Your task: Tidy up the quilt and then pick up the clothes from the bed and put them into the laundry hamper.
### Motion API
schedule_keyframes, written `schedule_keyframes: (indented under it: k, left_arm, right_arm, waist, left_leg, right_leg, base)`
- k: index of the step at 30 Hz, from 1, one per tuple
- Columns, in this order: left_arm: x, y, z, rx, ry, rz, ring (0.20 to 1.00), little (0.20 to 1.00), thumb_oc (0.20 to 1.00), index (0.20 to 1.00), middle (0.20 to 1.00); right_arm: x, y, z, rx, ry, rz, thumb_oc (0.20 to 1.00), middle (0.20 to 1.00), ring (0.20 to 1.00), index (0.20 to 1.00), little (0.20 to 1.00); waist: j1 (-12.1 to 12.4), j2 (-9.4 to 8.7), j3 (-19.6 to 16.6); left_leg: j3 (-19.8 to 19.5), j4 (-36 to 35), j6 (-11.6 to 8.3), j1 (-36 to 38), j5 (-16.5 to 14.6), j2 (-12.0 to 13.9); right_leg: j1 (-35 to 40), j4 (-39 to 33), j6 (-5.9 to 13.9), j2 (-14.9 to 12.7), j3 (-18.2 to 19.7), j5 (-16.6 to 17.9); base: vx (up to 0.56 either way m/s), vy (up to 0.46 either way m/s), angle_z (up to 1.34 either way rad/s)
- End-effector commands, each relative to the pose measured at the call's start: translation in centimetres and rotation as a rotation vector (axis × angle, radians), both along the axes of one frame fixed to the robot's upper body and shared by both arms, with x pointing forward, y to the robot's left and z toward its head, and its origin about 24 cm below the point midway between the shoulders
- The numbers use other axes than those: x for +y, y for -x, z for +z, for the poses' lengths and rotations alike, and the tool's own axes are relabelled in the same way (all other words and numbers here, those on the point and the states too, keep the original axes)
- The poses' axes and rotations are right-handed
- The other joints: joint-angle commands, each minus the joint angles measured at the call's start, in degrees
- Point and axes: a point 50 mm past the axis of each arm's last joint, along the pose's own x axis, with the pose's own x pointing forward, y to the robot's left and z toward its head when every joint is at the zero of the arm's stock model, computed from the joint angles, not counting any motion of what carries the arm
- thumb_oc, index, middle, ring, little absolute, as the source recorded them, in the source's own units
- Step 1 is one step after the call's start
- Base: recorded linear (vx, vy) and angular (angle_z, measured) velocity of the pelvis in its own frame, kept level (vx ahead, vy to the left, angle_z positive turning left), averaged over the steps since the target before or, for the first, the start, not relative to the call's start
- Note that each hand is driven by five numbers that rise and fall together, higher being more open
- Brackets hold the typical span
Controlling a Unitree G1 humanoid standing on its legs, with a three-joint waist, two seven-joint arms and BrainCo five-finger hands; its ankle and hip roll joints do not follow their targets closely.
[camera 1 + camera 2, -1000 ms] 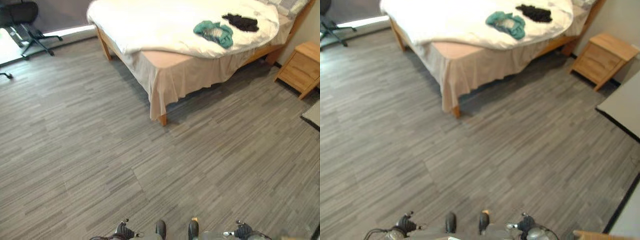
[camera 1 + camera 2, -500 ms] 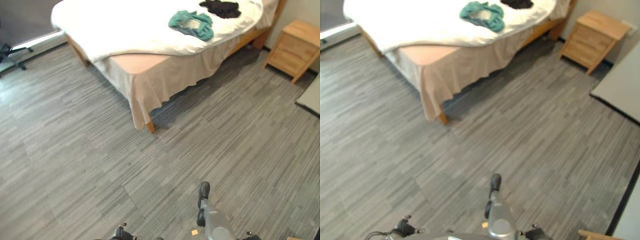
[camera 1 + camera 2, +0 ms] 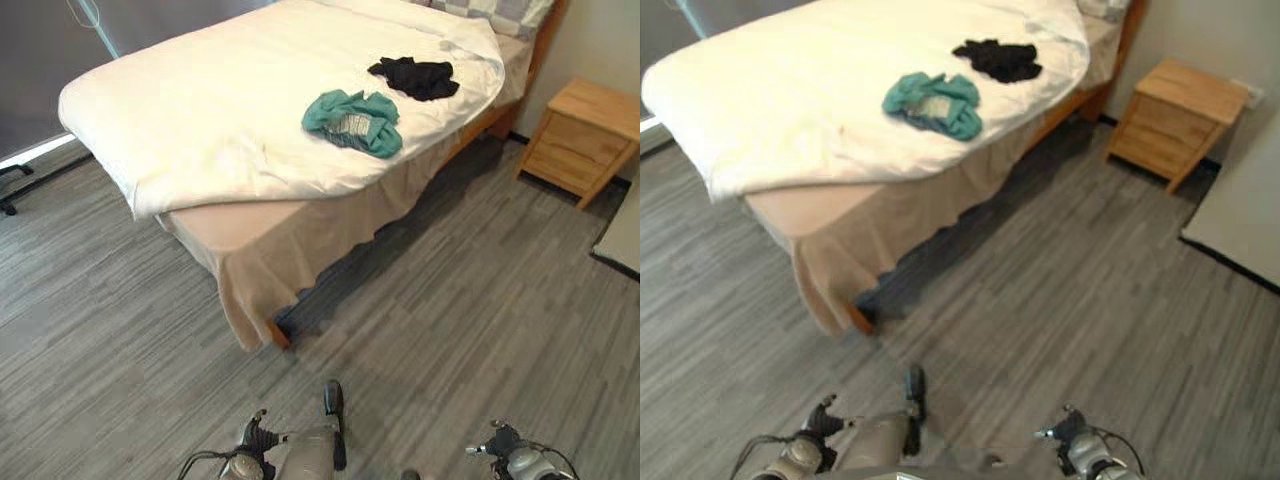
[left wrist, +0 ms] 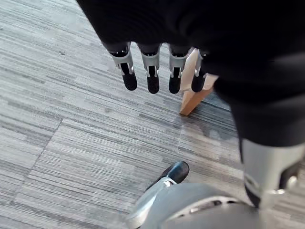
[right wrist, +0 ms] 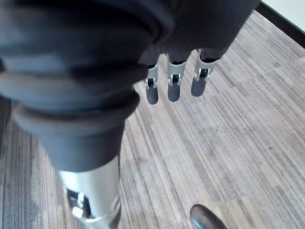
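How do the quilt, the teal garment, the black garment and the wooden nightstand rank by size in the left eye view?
1. quilt, by far the largest.
2. wooden nightstand.
3. teal garment.
4. black garment, slightly smaller than the teal one; it lies farther away, so that gap is unsure.

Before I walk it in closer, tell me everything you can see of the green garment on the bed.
The green garment is a teal cloth, soft and crumpled into a loose heap, with a paler, whitish patch showing in its middle folds. It lies on top of the cream quilt, towards the side of the bed nearest the wooden nightstand and close to the quilt's edge. A black garment lies just beyond it, apart. Nothing else touches it.
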Motion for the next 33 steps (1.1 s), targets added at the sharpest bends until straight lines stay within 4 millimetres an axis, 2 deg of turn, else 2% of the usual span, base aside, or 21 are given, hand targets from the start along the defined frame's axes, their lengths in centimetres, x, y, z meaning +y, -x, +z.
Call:
schedule_keyframes:
  k: [1, 2, 4, 6, 8, 9, 10, 11, 12, 13, 14, 19, 20, 22, 23, 25, 26, 28, 30, 32, 33]
  left_arm:
    - [1.6, 0.7, 0.0, 0.066, -0.084, -0.029, 1.0, 1.0, 1.0, 1.0, 1.0]
    - [1.6, 0.7, 0.0, 0.066, -0.084, -0.029, 1.0, 1.0, 1.0, 1.0, 1.0]
    - [2.5, 0.6, 0.2, 0.068, -0.113, -0.009, 1.0, 1.0, 1.0, 1.0, 1.0]
    - [3.3, 0.8, 0.3, 0.072, -0.136, -0.004, 1.0, 1.0, 1.0, 1.0, 1.0]
    - [3.6, 0.9, 0.4, 0.071, -0.147, 0.001, 1.0, 1.0, 1.0, 1.0, 1.0]
    - [3.6, 0.9, 0.4, 0.07, -0.146, 0.001, 1.0, 1.0, 1.0, 1.0, 1.0]
    - [3.7, 0.9, 0.4, 0.069, -0.148, 0.005, 1.0, 1.0, 1.0, 1.0, 1.0]
    - [3.8, 0.9, 0.5, 0.065, -0.152, 0.009, 1.0, 1.0, 1.0, 1.0, 1.0]
    - [3.9, 0.4, 0.6, 0.047, -0.156, 0.013, 1.0, 1.0, 1.0, 1.0, 1.0]
    - [4.1, 0.2, 0.7, 0.045, -0.163, 0.01, 1.0, 1.0, 1.0, 1.0, 1.0]
    - [4.0, 0.1, 0.8, 0.04, -0.158, 0.009, 1.0, 1.0, 1.0, 1.0, 1.0]
    - [3.8, 1.1, 0.4, 0.051, -0.128, 0.077, 1.0, 1.0, 1.0, 1.0, 1.0]
    - [3.4, 1.4, 0.2, 0.044, -0.098, 0.128, 1.0, 1.0, 1.0, 1.0, 1.0]
    - [3.1, 1.3, 0.2, 0.034, -0.084, 0.148, 1.0, 1.0, 1.0, 1.0, 1.0]
    - [2.7, 0.6, 0.3, 0.002, -0.066, 0.186, 1.0, 1.0, 1.0, 1.0, 1.0]
    - [2.6, 0.6, 0.3, -0.013, -0.051, 0.226, 1.0, 1.0, 1.0, 1.0, 1.0]
    - [2.8, 0.4, 0.5, -0.074, -0.028, 0.341, 1.0, 1.0, 1.0, 1.0, 1.0]
    - [3.2, -0.3, 1.1, -0.175, -0.006, 0.463, 1.0, 1.0, 1.0, 1.0, 1.0]
    - [3.5, -1.0, 1.7, -0.249, 0.016, 0.502, 1.0, 1.0, 1.0, 1.0, 1.0]
    - [5.5, -4.0, 5.8, -0.563, 0.056, 0.528, 1.0, 1.0, 1.0, 1.0, 1.0]
    - [6.1, -4.6, 7.1, -0.626, 0.049, 0.509, 1.0, 1.0, 1.0, 1.0, 1.0]
  right_arm:
    - [1.3, -2.0, 0.5, -0.07, -0.005, 0.083, 1.0, 1.0, 1.0, 1.0, 1.0]
    - [1.2, -2.0, 0.5, -0.07, -0.004, 0.083, 1.0, 1.0, 1.0, 1.0, 1.0]
    - [1.6, -2.6, 0.7, -0.095, -0.011, 0.085, 1.0, 1.0, 1.0, 1.0, 1.0]
    - [1.8, -2.6, 0.7, -0.094, -0.015, 0.085, 1.0, 1.0, 1.0, 1.0, 1.0]
    - [1.9, -2.6, 0.7, -0.104, -0.023, 0.069, 1.0, 1.0, 1.0, 1.0, 1.0]
    - [1.9, -2.6, 0.7, -0.104, -0.023, 0.069, 1.0, 1.0, 1.0, 1.0, 1.0]
    - [1.9, -2.4, 0.6, -0.101, -0.03, 0.059, 1.0, 1.0, 1.0, 1.0, 1.0]
    - [2.0, -2.3, 0.5, -0.101, -0.04, 0.044, 1.0, 1.0, 1.0, 1.0, 1.0]
    - [1.8, -2.2, 0.5, -0.108, -0.053, 0.012, 1.0, 1.0, 1.0, 1.0, 1.0]
    - [1.8, -2.0, 0.5, -0.102, -0.058, 0.002, 1.0, 1.0, 1.0, 1.0, 1.0]
    - [1.7, -1.5, 0.3, -0.087, -0.061, -0.003, 1.0, 1.0, 1.0, 1.0, 1.0]
    - [1.8, -0.3, -0.2, -0.033, -0.061, 0.013, 1.0, 1.0, 1.0, 1.0, 1.0]
    - [1.6, -0.3, -0.2, -0.031, -0.046, 0.046, 1.0, 1.0, 1.0, 1.0, 1.0]
    - [1.3, -0.5, 0.0, -0.034, -0.03, 0.058, 1.0, 1.0, 1.0, 1.0, 1.0]
    - [0.2, -0.4, 0.2, -0.03, 0.011, 0.053, 1.0, 1.0, 1.0, 1.0, 1.0]
    - [-0.2, -0.2, 0.2, -0.028, 0.024, 0.044, 1.0, 1.0, 1.0, 1.0, 1.0]
    - [-0.7, 0.2, 0.3, -0.028, 0.051, 0.027, 1.0, 1.0, 1.0, 1.0, 1.0]
    - [-1.1, 0.5, 0.3, -0.034, 0.063, -0.009, 1.0, 1.0, 1.0, 1.0, 1.0]
    - [-1.4, 1.2, 0.2, -0.027, 0.07, -0.037, 1.0, 1.0, 1.0, 1.0, 1.0]
    - [-1.7, 2.4, 0.0, -0.027, 0.077, -0.074, 1.0, 1.0, 1.0, 1.0, 1.0]
    - [-1.7, 2.6, -0.1, -0.025, 0.071, -0.084, 1.0, 1.0, 1.0, 1.0, 1.0]
  waist:
    - [1.39, -1.71, 1.95]
    - [1.41, -1.66, 1.8]
    - [0.29, -0.87, 2.71]
    - [-0.15, -0.62, 2.86]
    - [-0.72, -0.81, 3.23]
    - [-0.74, -0.74, 3.12]
    - [-0.88, -0.95, 3.08]
    - [-1.35, -1.13, 3.1]
    - [-2.41, -1.43, 2.98]
    - [-3.06, -1.63, 2.91]
    - [-3.23, -2.08, 2.55]
    - [-3.11, -1.93, 1.14]
    - [-2.5, -1.29, 1.07]
    - [-2.32, -0.89, 1.35]
    - [-2.36, -0.4, 1.86]
    - [-2.35, -0.25, 1.93]
    - [-1.91, -0.39, 2.31]
    - [-2.07, -0.43, 2.82]
    - [-2.22, -0.05, 2.52]
    - [-1.98, 1.28, 2.35]
    - [-2.02, 1.31, 2.13]
  left_leg:
    - [-1.68, -5.15, 2.56, 13.77, -3.69, -2.43]
    - [-1.67, -5.15, 2.56, 13.55, -3.61, -2.36]
    - [-2.54, -8.26, 3.09, 16.87, -3.7, -1.35]
    - [-3.42, -9.36, 2.76, 18.3, -3.83, -0.37]
    - [-4.94, -9.81, 1.87, 19.44, -4.57, 0.28]
    - [-4.96, -9.83, 1.84, 19.3, -4.49, 0.37]
    - [-5.62, -9.84, 1.36, 19.48, -4.91, 0.55]
    - [-7.42, -9.73, 0.98, 19.89, -5.52, 0.48]
    - [-9.55, -9.76, 0.03, 20.69, -6.83, 1.08]
    - [-10.68, -9.58, -0.62, 21.37, -7.59, 1.88]
    - [-11.55, -9.15, -1.15, 21.74, -8.17, 2.53]
    - [-14.15, -8.69, -3.21, 21.9, -7.47, 5.94]
    - [-15.39, -9.48, -4.68, 20.74, -5.44, 8.27]
    - [-16.25, -9.57, -5.2, 19.46, -4.08, 8.79]
    - [-14.46, -9.27, -5.05, 16.79, -2.65, 8.71]
    - [-12.77, -8.65, -4.62, 16.4, -3.26, 8.1]
    - [-11.49, -3.9, -3.31, 14.8, -5.92, 4.66]
    - [-10.11, -0.74, -2.43, 13.72, -7.83, 1.91]
    - [-8.04, -1.02, -2.09, 13.35, -7.57, 1.55]
    - [-6.04, -3.91, -2.21, 15.27, -7.02, 2.1]
    - [-5.98, -4.77, -2.25, 15.53, -6.61, 2.13]
  right_leg:
    - [-11.7, 20.72, 8.87, -2.44, -2.2, -0.25]
    - [-11.92, 20.69, 8.83, -2.37, -2.19, -0.15]
    - [-19.07, 31.32, 11.23, -5.77, -2.98, 3.97]
    - [-20.62, 29.9, 10.15, -7.4, -3.97, 2.76]
    - [-20.88, 22.97, 8.6, -7.85, -2.28, 1.04]
    - [-20.9, 22.7, 8.55, -7.72, -2.34, 1.24]
    - [-20.36, 18.46, 8.35, -7.97, -0.37, 1.54]
    - [-20.41, 12.82, 8.18, -8.06, 4.17, 2.39]
    - [-21.49, 7.41, 8.87, -9.05, 13.18, 5.03]
    - [-21.8, 6.49, 9.29, -9.61, 17.73, 5.75]
    - [-21.18, 5.47, 9.56, -9.66, 19.47, 5.83]
    - [-18.93, 3.27, 9.0, -8.16, 16.3, 5.38]
    - [-17.91, 1.49, 8.25, -6.54, 13.97, 4.45]
    - [-17.47, 0.71, 7.63, -5.87, 12.77, 4.15]
    - [-16.83, -0.28, 7.17, -6.03, 9.04, 3.27]
    - [-16.5, -0.28, 6.93, -6.05, 7.78, 2.79]
    - [-15.89, -0.28, 6.31, -6.21, 6.3, 2.41]
    - [-15.35, -0.28, 5.5, -6.16, 5.15, 2.1]
    - [-15.7, -0.28, 5.38, -6.08, 4.35, 1.99]
    - [-14.94, -0.28, 5.65, -5.46, 3.03, 1.84]
    - [-15.1, -0.28, 5.77, -5.67, 2.74, 2.2]
  base:
    - [0.45, 0.127, 0.29]
    - [0.36, 0.133, 0.4]
    - [0.21, 0.023, 0.35]
    - [0.26, -0.092, 0.59]
    - [0.23, -0.18, 0.57]
    - [0.17, -0.166, 0.77]
    - [0.19, -0.194, 0.87]
    - [0.36, -0.384, 0.96]
    - [0.39, -0.456, 0.87]
    - [0.35, -0.48, 1.1]
    - [0.25, -0.395, 1.06]
    - [0.18, -0.378, 0.91]
    - [0.04, -0.373, 0.29]
    - [-0.01, -0.308, 0.53]
    - [-0.06, -0.2, 0.62]
    - [-0.05, -0.188, 0.89]
    - [-0.04, -0.123, 0.82]
    - [-0.05, -0.102, 0.18]
    - [0.0, -0.014, 0.51]
    - [0.08, 0.01, 0.71]
    - [0.08, 0.009, 0.01]
